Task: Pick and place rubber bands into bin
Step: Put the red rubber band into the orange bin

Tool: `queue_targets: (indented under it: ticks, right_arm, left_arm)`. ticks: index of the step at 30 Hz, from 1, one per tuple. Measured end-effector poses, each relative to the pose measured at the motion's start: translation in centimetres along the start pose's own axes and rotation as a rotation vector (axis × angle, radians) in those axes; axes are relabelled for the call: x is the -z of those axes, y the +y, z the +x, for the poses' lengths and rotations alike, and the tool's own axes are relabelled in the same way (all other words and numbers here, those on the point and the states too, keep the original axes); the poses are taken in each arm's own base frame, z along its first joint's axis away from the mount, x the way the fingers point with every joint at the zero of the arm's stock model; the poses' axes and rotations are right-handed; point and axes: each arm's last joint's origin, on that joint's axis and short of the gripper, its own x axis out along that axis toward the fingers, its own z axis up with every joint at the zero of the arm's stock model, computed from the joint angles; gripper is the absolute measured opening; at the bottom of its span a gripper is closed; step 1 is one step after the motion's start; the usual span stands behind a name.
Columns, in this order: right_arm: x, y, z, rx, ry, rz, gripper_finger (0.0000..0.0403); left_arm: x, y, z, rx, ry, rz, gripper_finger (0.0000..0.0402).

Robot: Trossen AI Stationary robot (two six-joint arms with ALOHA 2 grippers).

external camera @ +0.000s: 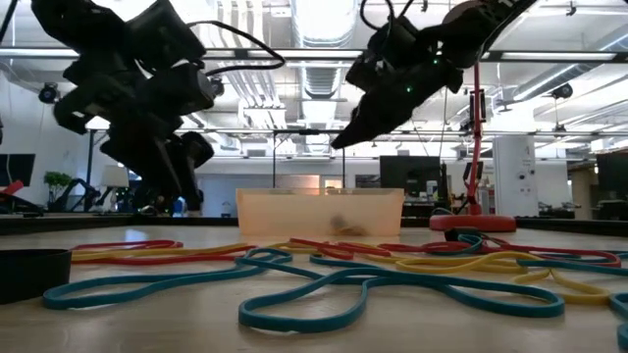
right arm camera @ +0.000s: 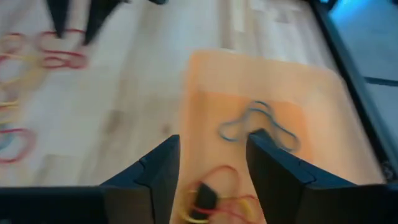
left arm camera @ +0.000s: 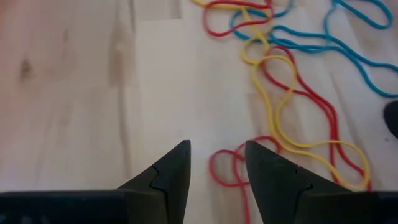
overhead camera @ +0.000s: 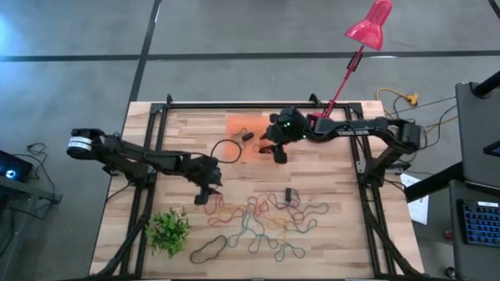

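Above the worktop (overhead camera: pixel 180 129) in the high view: orange bin (overhead camera: pixel 244 129) at the far middle, right gripper (overhead camera: pixel 275 148) over its right edge, black cable loop (overhead camera: pixel 228 150) of the left arm in the air just left of it. Rubber bands (overhead camera: pixel 262 222) strewn across the near middle, left gripper (overhead camera: pixel 207 190) at the left fringe of that scatter, small green plant (overhead camera: pixel 169 230) at the near left corner. Pink lamp (overhead camera: pixel 369 23) leaning over the far right edge. Pale lettering on the right arm, too small to read. Bare wood between bin and scatter, and along the left and right sides. At worktop height in the low view: teal, red and yellow loops (external camera: pixel 324 284) across the foreground, translucent bin (external camera: pixel 319 213) behind them, left gripper (external camera: pixel 162 147) hanging above the left side, right gripper (external camera: pixel 343 137) above and just right of the bin, clear air under both. From the left wrist: jaws parted a moderate gap, nothing between them, a red loop (left arm camera: pixel 227 168) on the wood just beyond the tips, red, yellow and blue bands (left arm camera: pixel 292 74) farther on. From the right wrist: jaws apart and empty above the bin (right arm camera: pixel 211 81), a bluish loop (right arm camera: pixel 258 124) and red and yellow loops (right arm camera: pixel 217 193) lying inside it; further bands (right arm camera: pixel 37 56) on the wood well off.
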Motion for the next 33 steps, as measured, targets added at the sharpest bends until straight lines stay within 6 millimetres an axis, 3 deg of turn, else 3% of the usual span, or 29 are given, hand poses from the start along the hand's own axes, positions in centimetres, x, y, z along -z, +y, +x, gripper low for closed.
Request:
queue_targets:
  ticks: [10, 20, 27, 33]
  right_arm:
    - [-1.0, 6.1, 0.1, -0.194, 0.031, -0.066, 0.0173]
    - [-2.0, 12.3, -0.3, -0.345, 0.021, -0.091, 0.0162]
    - [-2.3, 15.3, -1.2, -0.404, 0.013, -0.096, 0.0148]
    - [-2.3, 17.1, -1.9, -0.355, 0.014, -0.106, 0.0134]
  left_arm:
    - [0.3, -1.7, 1.8, -0.016, 0.025, 0.124, 0.0136]
    - [0.8, -1.6, 4.1, -0.030, 0.106, 0.186, 0.0136]
    - [1.1, -1.4, 5.3, -0.026, 0.164, 0.189, 0.0136]
    - [1.4, -1.3, 5.4, -0.037, 0.207, 0.105, 0.0132]
